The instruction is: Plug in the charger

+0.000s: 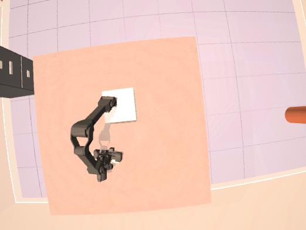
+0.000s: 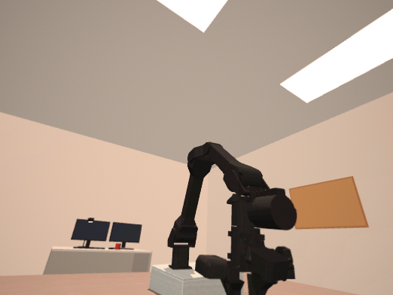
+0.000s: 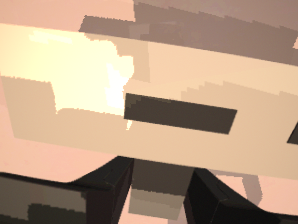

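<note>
The two dark fingers at the bottom of the wrist view are clamped on the charger [image 3: 159,186], a tan-brown block wedged between them at bottom centre; its prongs are hidden from this view. Directly above it, filling the middle of the frame, lies the cream-coloured power strip [image 3: 210,75], tilted slightly down to the right, with one long dark slot [image 3: 180,114] at centre and the edge of another dark opening [image 3: 293,134] at the right border. Which of these belongs to the left outlet I cannot tell.

In the top view the gripper [image 1: 109,159] sits in the lower left part of the peach table [image 1: 164,141], the arm [image 1: 85,129] folded back to its white base plate [image 1: 124,102]. The strip and charger are too covered by the wrist to make out there. The exterior view shows nearly the whole arm from the side, rising from its base at bottom centre and bending down again at the right.

My judgement: the charger is close to the strip and insertion is still to finish. The main risk is tilt. The strip looks skewed against the fingers, so one prong could meet the shutter before the other and the shutter would stay blocked. Pushing on regardless could slide the charger in the grip or shove the strip along the table.
</note>
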### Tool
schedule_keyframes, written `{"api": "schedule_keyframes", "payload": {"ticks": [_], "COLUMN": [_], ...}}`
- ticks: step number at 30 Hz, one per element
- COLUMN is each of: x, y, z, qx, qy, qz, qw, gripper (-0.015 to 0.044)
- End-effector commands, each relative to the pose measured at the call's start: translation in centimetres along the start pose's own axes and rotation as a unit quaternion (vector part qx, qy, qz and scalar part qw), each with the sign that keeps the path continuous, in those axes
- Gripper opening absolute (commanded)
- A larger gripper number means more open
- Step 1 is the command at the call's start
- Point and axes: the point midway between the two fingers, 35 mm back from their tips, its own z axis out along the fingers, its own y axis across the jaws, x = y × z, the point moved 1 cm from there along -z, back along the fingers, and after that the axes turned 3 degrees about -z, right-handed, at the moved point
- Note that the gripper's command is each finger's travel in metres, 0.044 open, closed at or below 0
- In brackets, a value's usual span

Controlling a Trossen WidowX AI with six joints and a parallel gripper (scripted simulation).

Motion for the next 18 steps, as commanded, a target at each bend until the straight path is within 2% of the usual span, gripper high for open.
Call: {"api": "schedule_keyframes", "payload": {"ticks": [1,18], "x": [-0.64,-0.74], "y": [-0.09,-0.10], "z": [-0.31,-0.35], "qx": [0.002,0.002], "qy": [-0.012,-0.012], "qz": [0.001,0.001], "qw": [1.000,1.000], "gripper": [0.0000,0.0000]}}
